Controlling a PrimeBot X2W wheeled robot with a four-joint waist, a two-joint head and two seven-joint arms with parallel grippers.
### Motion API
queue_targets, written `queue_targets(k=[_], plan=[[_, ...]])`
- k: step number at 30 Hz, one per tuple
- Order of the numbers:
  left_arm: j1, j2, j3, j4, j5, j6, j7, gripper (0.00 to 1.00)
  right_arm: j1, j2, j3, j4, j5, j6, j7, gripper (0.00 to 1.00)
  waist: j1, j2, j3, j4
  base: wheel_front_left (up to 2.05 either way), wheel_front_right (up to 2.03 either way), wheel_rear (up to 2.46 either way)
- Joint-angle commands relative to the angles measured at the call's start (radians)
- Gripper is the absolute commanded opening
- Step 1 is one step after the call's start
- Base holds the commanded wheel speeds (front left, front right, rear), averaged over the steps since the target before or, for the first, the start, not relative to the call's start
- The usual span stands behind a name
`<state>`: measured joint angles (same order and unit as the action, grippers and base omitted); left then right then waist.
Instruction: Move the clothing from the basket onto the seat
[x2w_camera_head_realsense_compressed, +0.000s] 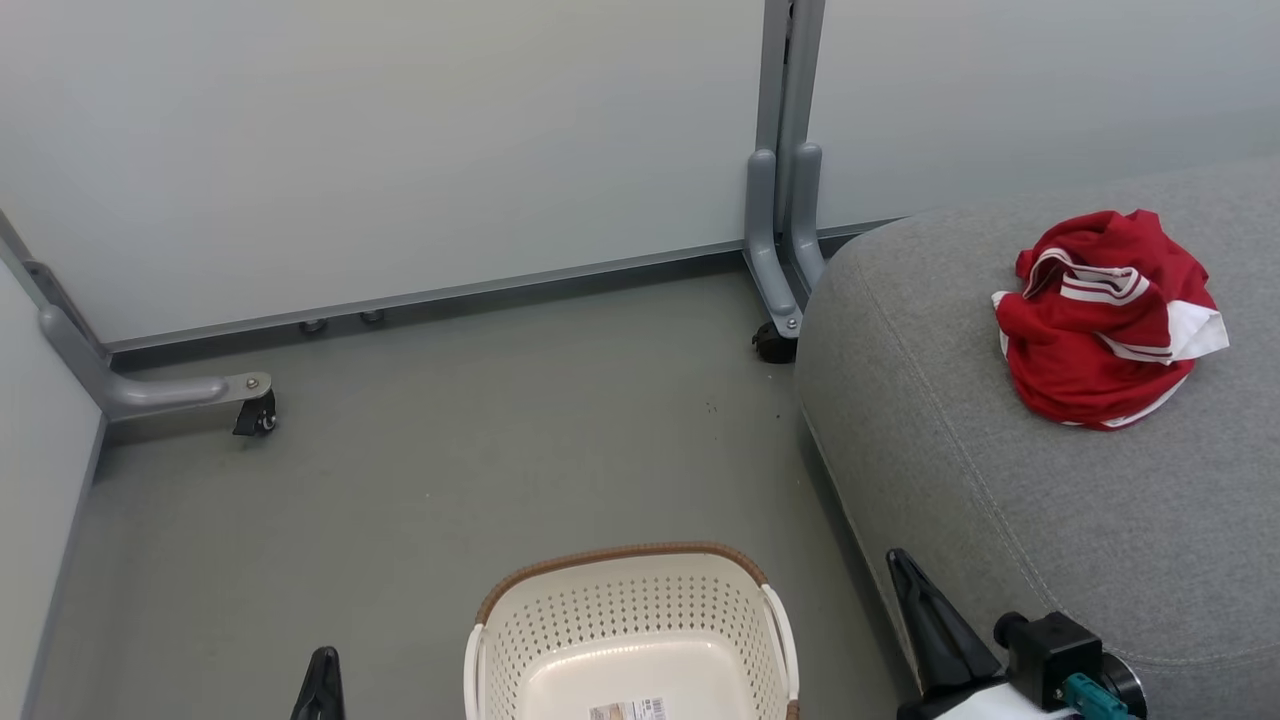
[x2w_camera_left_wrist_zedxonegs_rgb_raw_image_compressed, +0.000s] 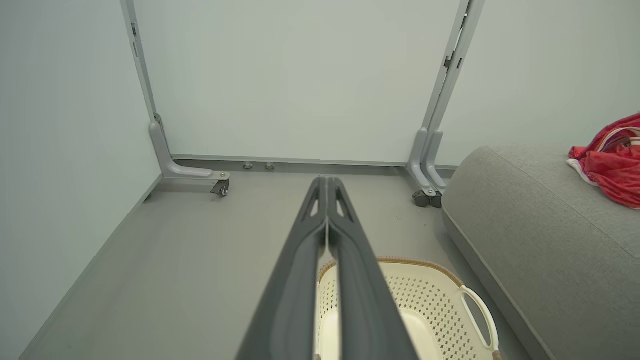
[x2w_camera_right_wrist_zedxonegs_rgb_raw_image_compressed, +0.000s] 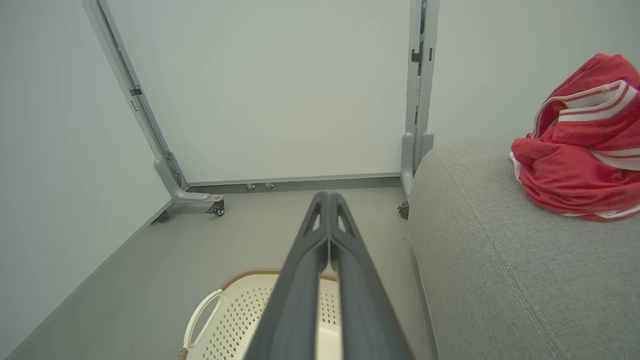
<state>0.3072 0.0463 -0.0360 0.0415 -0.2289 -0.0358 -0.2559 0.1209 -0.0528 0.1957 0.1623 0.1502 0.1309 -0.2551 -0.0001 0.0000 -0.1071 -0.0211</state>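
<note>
The red clothing (x2w_camera_head_realsense_compressed: 1105, 315) with white stripes lies in a crumpled heap on the grey seat (x2w_camera_head_realsense_compressed: 1000, 480), at the upper right of the head view; it also shows at the right edge as clothing (x2w_camera_left_wrist_zedxonegs_rgb_raw_image_compressed: 612, 167) and clothing (x2w_camera_right_wrist_zedxonegs_rgb_raw_image_compressed: 580, 165). The cream basket (x2w_camera_head_realsense_compressed: 632, 630) stands on the floor at the bottom centre, with only a barcode label on its floor. My left gripper (x2w_camera_left_wrist_zedxonegs_rgb_raw_image_compressed: 326, 186) is shut with nothing in it, to the left of the basket (x2w_camera_left_wrist_zedxonegs_rgb_raw_image_compressed: 425, 300). My right gripper (x2w_camera_right_wrist_zedxonegs_rgb_raw_image_compressed: 327, 200) is shut too, holding nothing, between the basket (x2w_camera_right_wrist_zedxonegs_rgb_raw_image_compressed: 225, 315) and the seat (x2w_camera_right_wrist_zedxonegs_rgb_raw_image_compressed: 500, 260).
Pale partition panels on grey feet with castors (x2w_camera_head_realsense_compressed: 256, 412) close off the back and left. A double grey post (x2w_camera_head_realsense_compressed: 785, 240) stands by the seat's far corner. Grey floor (x2w_camera_head_realsense_compressed: 450, 480) stretches between the basket and the panels.
</note>
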Motion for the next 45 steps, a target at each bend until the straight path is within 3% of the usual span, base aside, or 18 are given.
queue_targets(k=[1, 21, 45], plan=[[-0.021, 0.004, 0.004, -0.008, -0.052, -0.004, 0.008, 0.0, -0.018, -0.004, -0.009, -0.015, 0.056, 0.0, 0.007, 0.0, 0.0001, 0.0, 0.002, 0.0, 0.0, 0.0, 0.0], [-0.127, 0.019, 0.024, 0.052, -0.41, -0.029, 0.087, 0.0, -0.078, -0.024, -0.06, 0.012, 0.441, 0.0, 0.079, 0.0, 0.0001, 0.0, 0.019, 0.004, 0.0, 0.0, 0.0], [-0.224, 0.027, 0.05, 0.099, -0.74, -0.052, 0.166, 0.0, -0.129, -0.033, -0.119, 0.032, 0.792, 0.0, 0.156, 0.0, 0.0001, 0.0, 0.041, 0.008, 0.0, 0.0, 0.0]])
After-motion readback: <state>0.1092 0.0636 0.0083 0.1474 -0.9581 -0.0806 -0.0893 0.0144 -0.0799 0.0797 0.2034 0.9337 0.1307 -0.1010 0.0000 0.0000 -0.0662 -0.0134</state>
